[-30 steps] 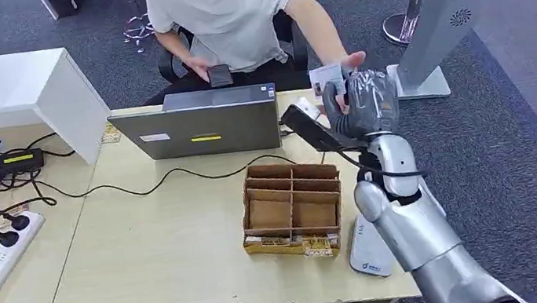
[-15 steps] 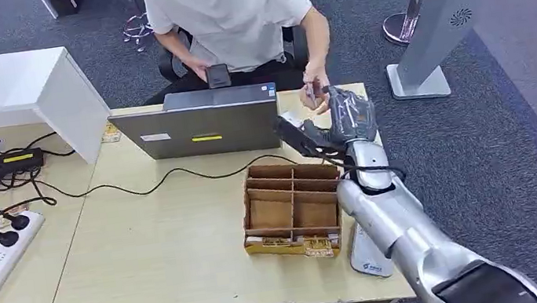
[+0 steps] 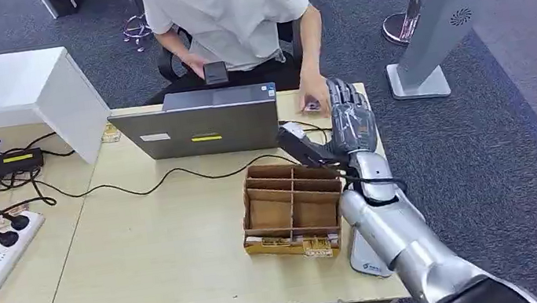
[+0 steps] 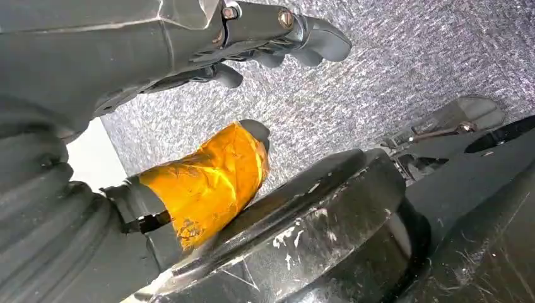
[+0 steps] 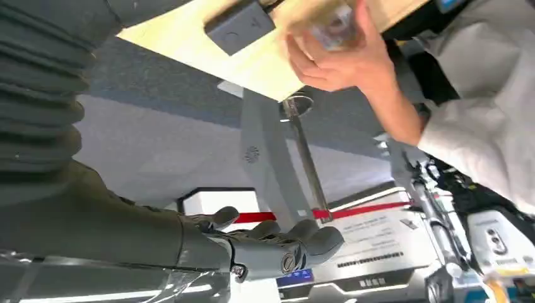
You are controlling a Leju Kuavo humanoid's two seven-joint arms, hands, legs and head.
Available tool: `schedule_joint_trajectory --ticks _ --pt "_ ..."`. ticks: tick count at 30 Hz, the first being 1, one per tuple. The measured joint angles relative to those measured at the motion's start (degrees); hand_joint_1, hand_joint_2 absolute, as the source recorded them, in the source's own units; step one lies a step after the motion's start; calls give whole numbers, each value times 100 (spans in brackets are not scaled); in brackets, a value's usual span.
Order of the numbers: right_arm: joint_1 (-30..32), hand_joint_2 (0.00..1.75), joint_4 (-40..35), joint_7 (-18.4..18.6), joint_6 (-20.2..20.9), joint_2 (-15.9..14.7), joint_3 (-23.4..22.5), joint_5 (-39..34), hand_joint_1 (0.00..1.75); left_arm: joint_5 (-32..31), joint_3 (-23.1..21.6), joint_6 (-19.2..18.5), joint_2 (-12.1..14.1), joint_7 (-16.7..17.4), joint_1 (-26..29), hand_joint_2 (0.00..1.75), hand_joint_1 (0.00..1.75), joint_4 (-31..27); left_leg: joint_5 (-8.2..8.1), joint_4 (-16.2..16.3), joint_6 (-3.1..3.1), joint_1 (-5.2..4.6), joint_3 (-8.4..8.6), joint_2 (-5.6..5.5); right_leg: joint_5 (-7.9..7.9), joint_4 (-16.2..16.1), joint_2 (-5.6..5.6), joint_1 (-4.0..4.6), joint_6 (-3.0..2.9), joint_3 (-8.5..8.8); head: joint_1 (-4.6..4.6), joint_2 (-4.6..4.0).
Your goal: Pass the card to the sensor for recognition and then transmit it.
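- Head view: right hand (image 3: pixel 349 112) over desk's (image 3: pixel 166 237) far right corner, fingers straight & apart, nothing in it. Person's hand (image 3: pixel 314 100) just beside it holds card (image 3: pixel 311 106) low on the desk, near laptop (image 3: pixel 198 123). Dark sensor (image 3: pixel 300 143) is hidden under right hand.
- Left wrist view: left hand (image 4: pixel 240 44) hangs over grey carpet (image 4: pixel 391 57), fingers loosely bent, grips nothing; thumb wrapped in orange tape (image 4: pixel 208 180).
- Right wrist view: right hand fingers (image 5: pixel 277 243) spread, empty. Person's hand (image 5: pixel 337 53) pinches card (image 5: pixel 333 28) at desk edge, blurred; dark sensor (image 5: pixel 240 26) just beside.
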Motion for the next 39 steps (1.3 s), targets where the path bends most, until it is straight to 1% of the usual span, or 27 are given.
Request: schedule_joint_trajectory --ticks 1,4,7,9,11,13,18,21,28,30,34,37,39 --pt "165 175 -221 -99 -13 -31 -9 -42 0 38 2 13 -7 2 1 175 0 0 0 0 0 0 0 -3 0 -2 -3 0 0 0 0 0" --pt "914 175 -1372 -425 -29 -199 -15 -46 0 180 66 110 -57 72 20 175 0 2 -4 1 3 0 -4 -16 -4 -5 -15 0 1 -1 0 0" --pt "1995 175 -2927 -630 -133 -467 -13 50 0 310 190 231 -122 142 44 175 0 2 -17 1 5 -1 -8 -24 -18 -10 -25 0 8 1 0 2" --pt "2696 175 -3813 -759 -197 -655 11 -20 0 359 264 302 -168 190 52 175 0 2 -29 1 8 -1 -11 -28 -24 -10 -26 0 11 2 0 0" --pt "3252 175 -4477 -844 -225 -829 15 -92 0 376 337 319 -192 195 58 175 0 2 -40 0 6 -2 -10 -19 -25 -10 -19 0 9 0 0 0" --pt "3536 175 -4885 -893 -230 -936 15 -125 0 376 367 324 -194 197 56 175 0 2 -42 0 8 -2 -6 -5 -26 -10 -7 0 7 -1 0 0" --pt "4029 175 -5529 -975 -243 -1139 11 -149 0 409 479 374 -227 197 56 175 0 2 -40 1 8 -1 0 -9 -27 -11 -15 0 7 4 0 2" --pt "4410 175 -5829 -1004 -370 -1288 -33 -101 0 448 536 409 -249 197 58 175 0 2 -40 0 8 -2 -1 -11 -26 -10 -15 0 7 6 0 2" --pt "4719 175 -6143 -999 -400 -1432 -101 -88 0 468 621 428 -273 197 55 175 0 2 -40 1 8 -2 3 -5 -26 -10 -7 0 7 5 0 0" --pt "4834 175 -6213 -916 -475 -1478 -138 -50 0 492 634 453 -284 197 56 175 0 2 -40 1 8 -2 3 -8 -27 -11 -12 0 7 6 0 0" --pt "5231 175 -6417 -755 -776 -1629 -275 136 0 549 693 507 -317 197 58 175 0 2 -42 1 10 -3 1 -9 -27 -11 -12 -1 7 6 0 0" --pt "5522 175 -6567 -612 -958 -1729 -286 538 0 553 745 549 -337 197 56 175 0 2 -43 0 10 -3 0 -9 -28 -11 -11 -1 7 6 0 0" --pt "5637 175 -6615 -382 -1019 -1742 -282 1073 0 545 763 581 -343 197 55 175 0 2 -45 0 11 -3 1 -8 -28 -12 -10 -1 7 5 0 0"
